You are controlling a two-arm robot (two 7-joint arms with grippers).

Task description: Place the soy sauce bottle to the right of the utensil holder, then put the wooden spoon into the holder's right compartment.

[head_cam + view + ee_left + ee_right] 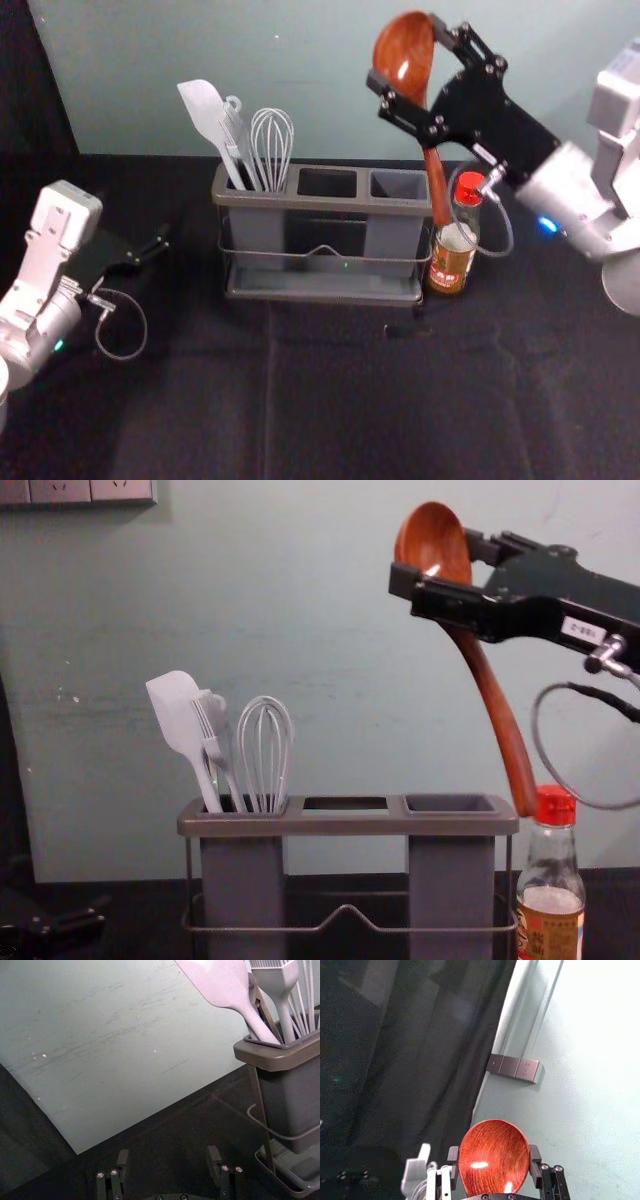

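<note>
Two of your grippers are in view, and the right one (406,52) is raised above the right end of the utensil holder, pinching the bowl of the reddish-brown wooden spoon (404,62) between its fingers. Your spoon's handle slants down, its tip close to the holder's right edge and the bottle cap; you can't tell whether it touches either. The clear glass soy sauce bottle (452,262), with red cap and brown sauce, stands upright just to the right of the grey plastic utensil holder (330,204), so mind it beside the right compartment (398,185). Watch the thin grey cable (538,742) looping down from your right arm near the bottle too. On the holder's far side, a pale flat spatula (205,110), a pale brush (212,742) and a pale wire whisk (272,140) lean in the left compartment. Your left gripper (150,252) is parked low, left of the holder, fingers spread apart
</note>
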